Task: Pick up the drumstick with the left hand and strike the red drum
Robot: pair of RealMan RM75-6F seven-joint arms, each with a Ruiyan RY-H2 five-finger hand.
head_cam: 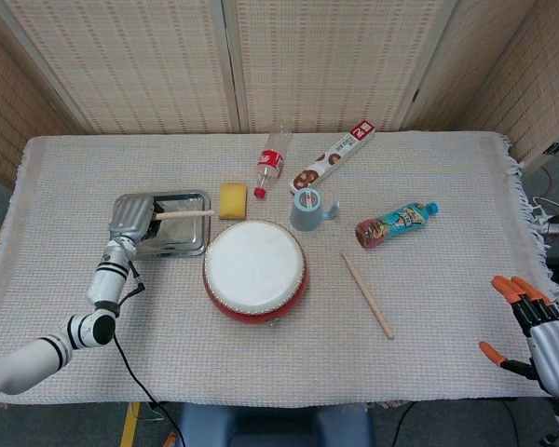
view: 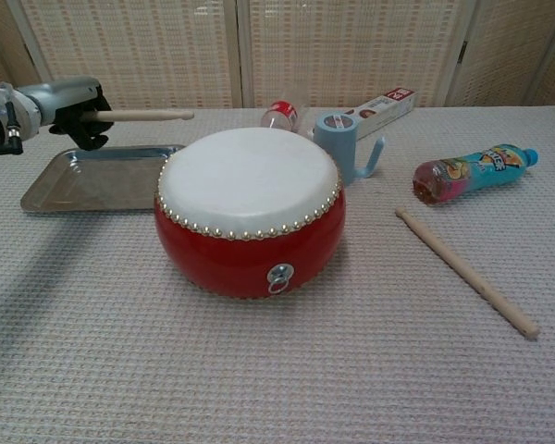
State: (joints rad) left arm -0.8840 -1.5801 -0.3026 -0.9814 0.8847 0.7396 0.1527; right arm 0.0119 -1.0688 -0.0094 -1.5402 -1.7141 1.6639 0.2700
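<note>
Left hand (head_cam: pixel 130 216) is gripping 1 drumstick (head_cam: pixel 184 214) by its end, holding it roughly level above the metal tray (head_cam: pixel 191 244). Stick tip is pointing toward the red drum (head_cam: pixel 255 271) but sitting short of it, not touching the white drumhead; chest view confirms the stick hanging in the air left of the drum. Drum is sitting mid-table on the woven cloth (head_cam: pixel 429 317).

Right hand (head_cam: pixel 531 326) is hanging off the table's right edge, orange-tipped fingers spread, holding nothing.

A 2nd drumstick (head_cam: pixel 367 295) is lying flat right of the drum, well apart from it. Behind the drum: yellow sponge (head_cam: pixel 232 200), red-capped clear bottle (head_cam: pixel 273 160) lying down, long snack box (head_cam: pixel 333 156) with red end panel, print too small to read, blue mug (head_cam: pixel 307 209). Blue-capped drink bottle (head_cam: pixel 397 223) is lying on its side, colourful label unreadable.
</note>
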